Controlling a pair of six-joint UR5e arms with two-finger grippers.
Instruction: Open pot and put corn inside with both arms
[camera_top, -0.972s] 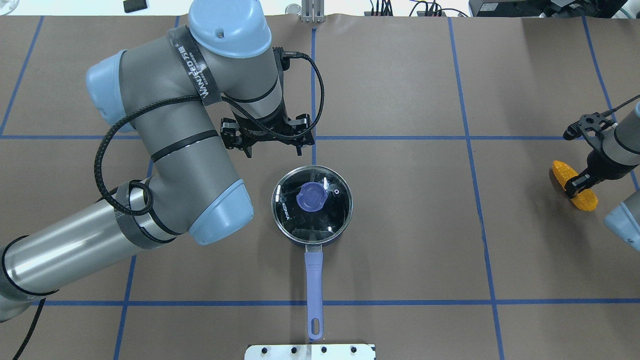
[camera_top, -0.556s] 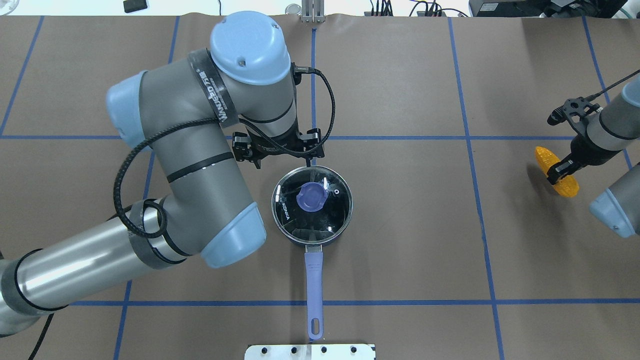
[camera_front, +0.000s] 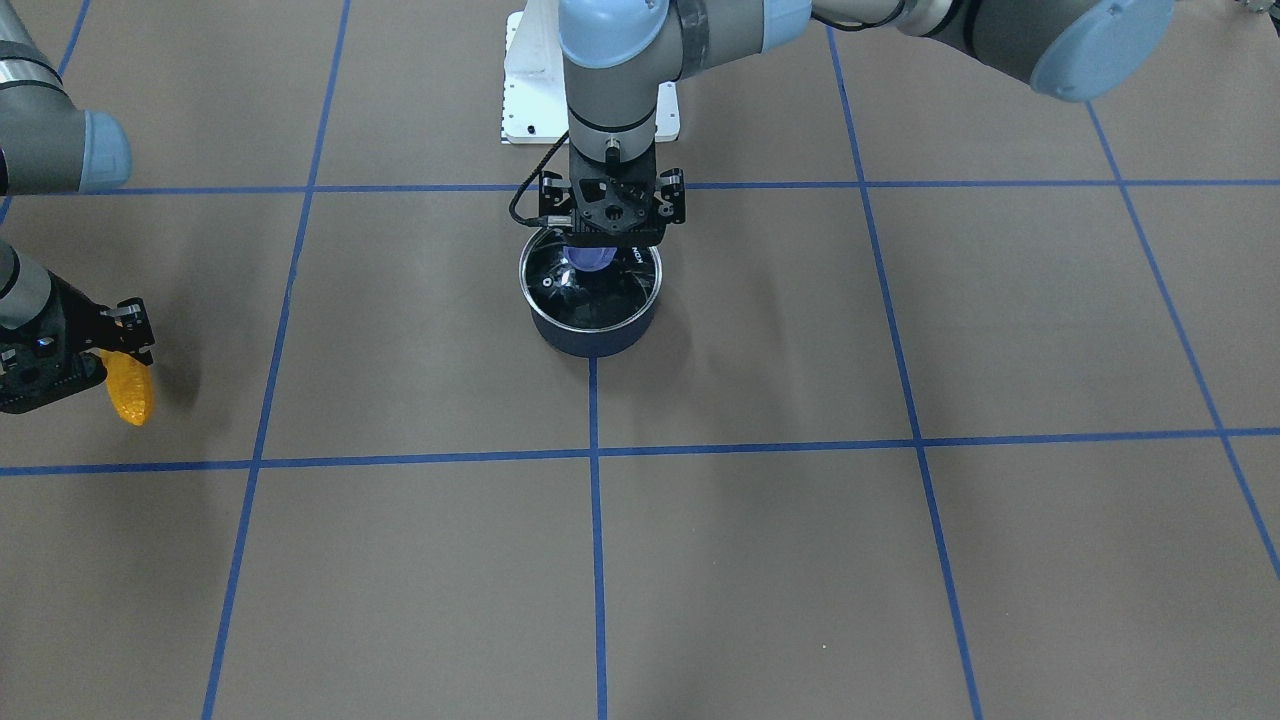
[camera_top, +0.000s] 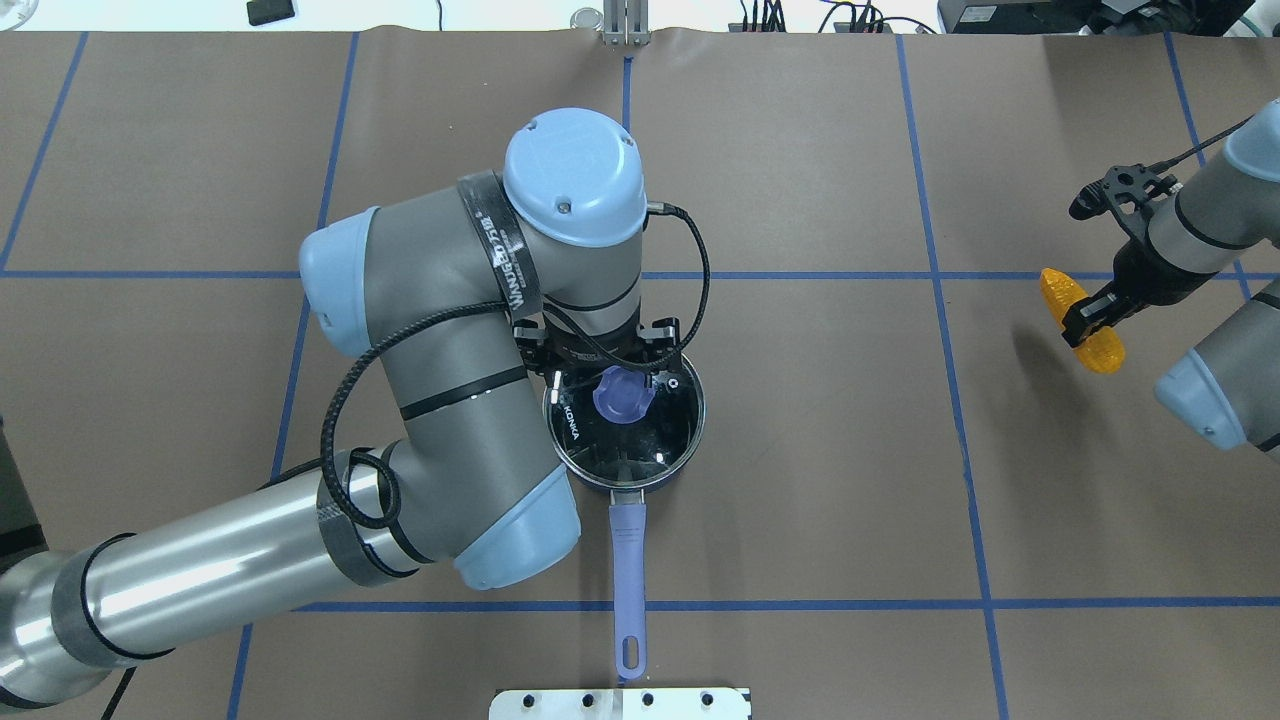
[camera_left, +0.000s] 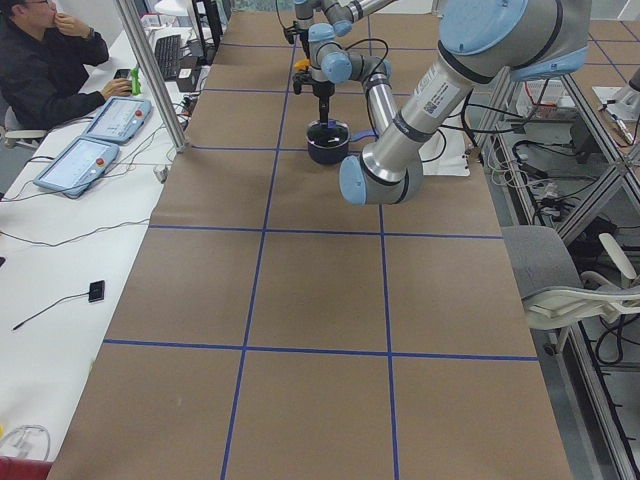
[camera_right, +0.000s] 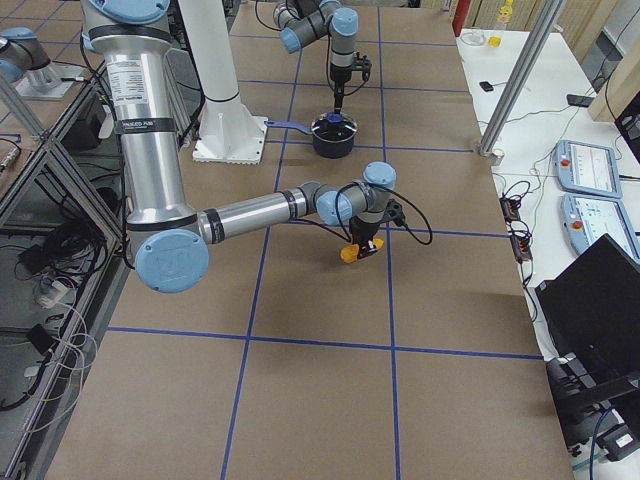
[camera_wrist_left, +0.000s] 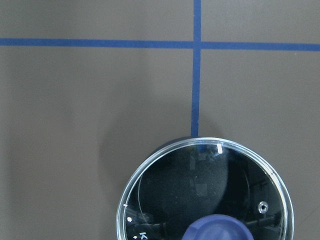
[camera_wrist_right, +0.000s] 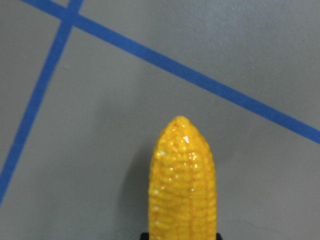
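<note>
The pot (camera_top: 640, 478) stands mid-table with its glass lid (camera_top: 665, 430) on and its lavender handle (camera_top: 627, 560) pointing at the robot. My left gripper (camera_top: 604, 373) hangs open just above the lid, over the far side of the purple knob (camera_top: 622, 395); its fingers are hidden in the front view (camera_front: 608, 240). The left wrist view shows the lid (camera_wrist_left: 200, 190) and the top of the knob (camera_wrist_left: 217, 229). My right gripper (camera_top: 1085, 318) is shut on the corn (camera_top: 1102, 352) and holds it above the table at the far right. The corn also shows in the right wrist view (camera_wrist_right: 182, 185).
The brown table cover is marked with blue tape lines (camera_top: 940, 300). The robot's white base plate (camera_top: 620, 703) sits at the near edge, behind the handle's end. An operator (camera_left: 45, 70) and tablets (camera_left: 75, 165) are beside the table.
My left arm has swung right and nearer, bringing its gripper from beyond the pot to over the lid. My right gripper has carried the corn up off the table and a little leftward.
</note>
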